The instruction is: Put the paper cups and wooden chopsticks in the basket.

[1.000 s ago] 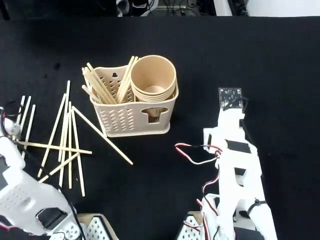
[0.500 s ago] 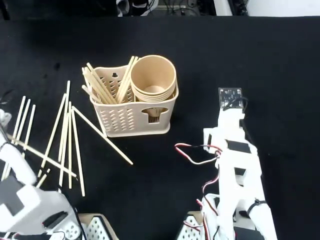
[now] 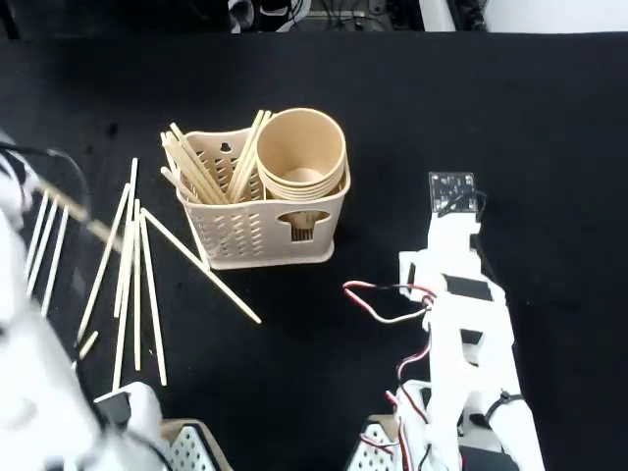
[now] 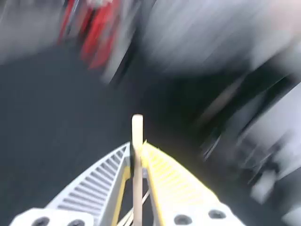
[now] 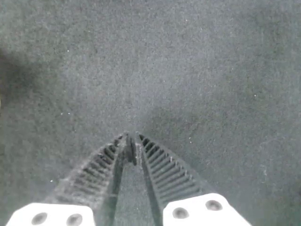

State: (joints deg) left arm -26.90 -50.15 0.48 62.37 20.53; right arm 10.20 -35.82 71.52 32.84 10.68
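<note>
A beige slotted basket (image 3: 245, 234) stands mid-table with stacked paper cups (image 3: 301, 149) in its right half and several wooden chopsticks (image 3: 196, 162) leaning in its left half. More loose chopsticks (image 3: 128, 280) lie on the black cloth to the basket's left. My left gripper (image 4: 136, 147) is shut on one chopstick (image 4: 137, 136), and that held chopstick (image 3: 90, 226) hangs above the pile beside the blurred left arm (image 3: 25, 324). The right gripper (image 5: 130, 140) is shut with nothing in it, low over bare cloth to the right of the basket.
The right arm (image 3: 461, 304) lies along the table's right side with red and white wires (image 3: 378, 299) looping toward the centre. One long chopstick (image 3: 201, 267) slants out from the basket's front-left corner. Dark clutter sits past the table's far edge.
The left arm has lifted one chopstick off the pile and swung it up and toward the far left. The right arm has not moved.
</note>
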